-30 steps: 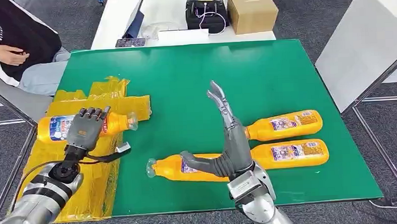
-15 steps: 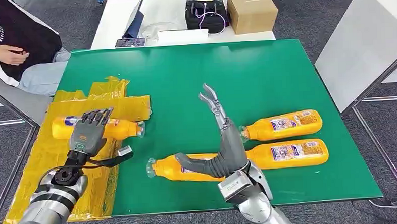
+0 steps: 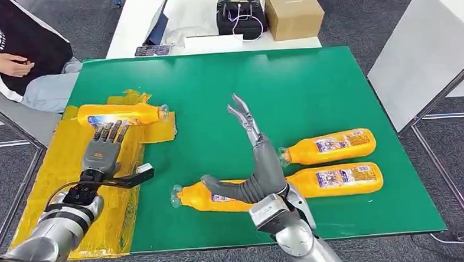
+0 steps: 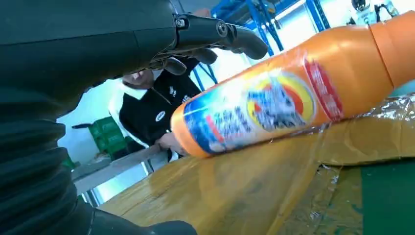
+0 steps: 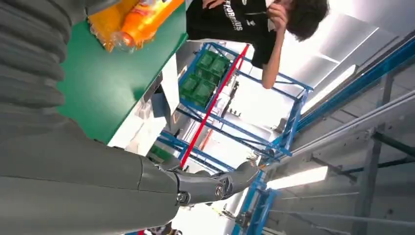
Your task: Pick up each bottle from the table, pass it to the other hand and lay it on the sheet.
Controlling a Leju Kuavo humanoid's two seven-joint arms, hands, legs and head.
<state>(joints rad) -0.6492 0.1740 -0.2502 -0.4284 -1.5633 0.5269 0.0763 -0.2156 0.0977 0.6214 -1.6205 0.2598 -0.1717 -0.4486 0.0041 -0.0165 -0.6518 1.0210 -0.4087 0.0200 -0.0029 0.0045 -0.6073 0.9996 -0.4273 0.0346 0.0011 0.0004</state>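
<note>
Nearest bottle lies on the green table, just under my right hand, fingers spread, empty. Smooth rounded plastic, likely slippery; I'd wrap its mid-body. My left hand hangs open beside the bottle on the sheet.

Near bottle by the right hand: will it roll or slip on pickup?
The near bottle lies on its side on the smooth green mat, so a nudge would probably roll it. Its glossy plastic looks slippery. The right hand is open over it, not gripping.
</note>
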